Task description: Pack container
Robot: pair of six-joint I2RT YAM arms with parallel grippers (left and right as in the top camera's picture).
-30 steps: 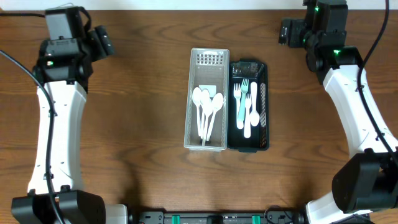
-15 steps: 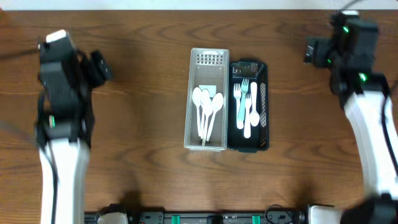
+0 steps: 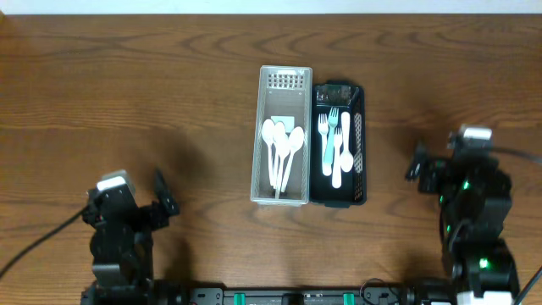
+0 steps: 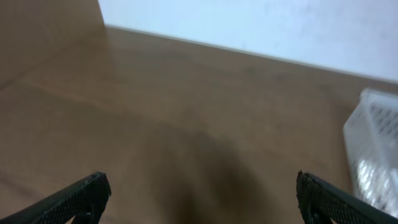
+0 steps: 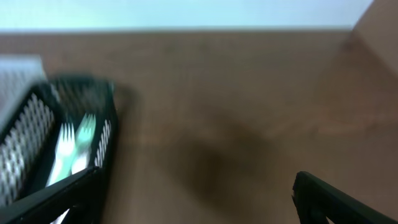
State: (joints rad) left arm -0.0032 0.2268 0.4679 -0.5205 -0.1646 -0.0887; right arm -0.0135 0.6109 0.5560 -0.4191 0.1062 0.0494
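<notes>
In clear bin [image 3: 285,79] four spoons [image 3: 279,135]; beside it one black bin [image 3: 359,146]

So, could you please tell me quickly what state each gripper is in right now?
Left gripper, black, two-fingered: open, holding nothing.
Right gripper, black, two-fingered: open, holding nothing.

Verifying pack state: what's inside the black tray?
The black tray holds white forks and one teal fork. Anything beneath them is hidden.
</notes>
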